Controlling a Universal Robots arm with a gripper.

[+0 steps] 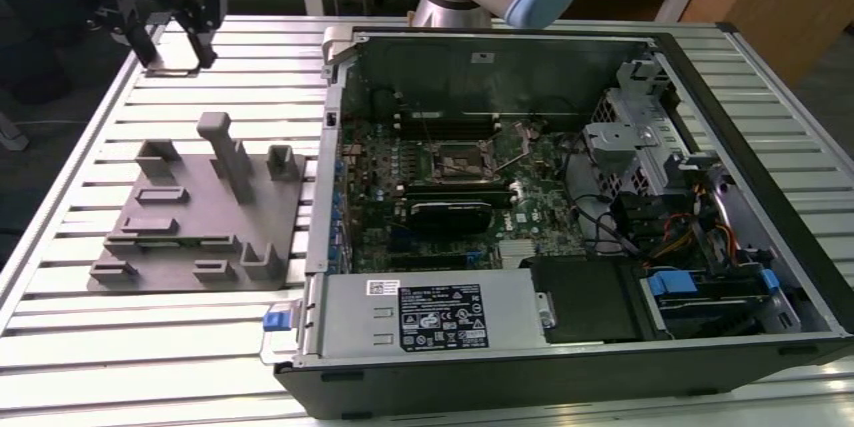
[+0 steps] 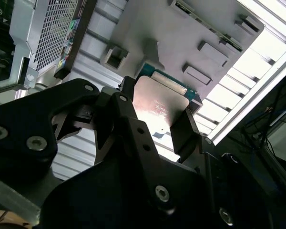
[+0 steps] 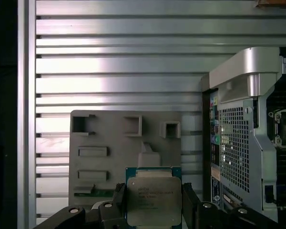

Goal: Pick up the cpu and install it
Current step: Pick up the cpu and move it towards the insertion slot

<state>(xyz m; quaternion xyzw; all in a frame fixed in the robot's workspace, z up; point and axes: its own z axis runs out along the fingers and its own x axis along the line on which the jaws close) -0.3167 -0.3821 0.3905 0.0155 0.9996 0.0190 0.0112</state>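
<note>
Gripper (image 1: 171, 57) is seen raised over the slatted metal table (image 1: 160, 347) at the exterior view's left, well apart from the open computer case (image 1: 561, 197). The grey fixture plate (image 3: 119, 143) is seen below it, and the cpu (image 3: 154, 200) is pinched by its edges between the fingers, off the table.

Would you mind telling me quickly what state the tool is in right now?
Tool: shut on the cpu, gripped at two opposite edges, apart from the grey fixture.
</note>
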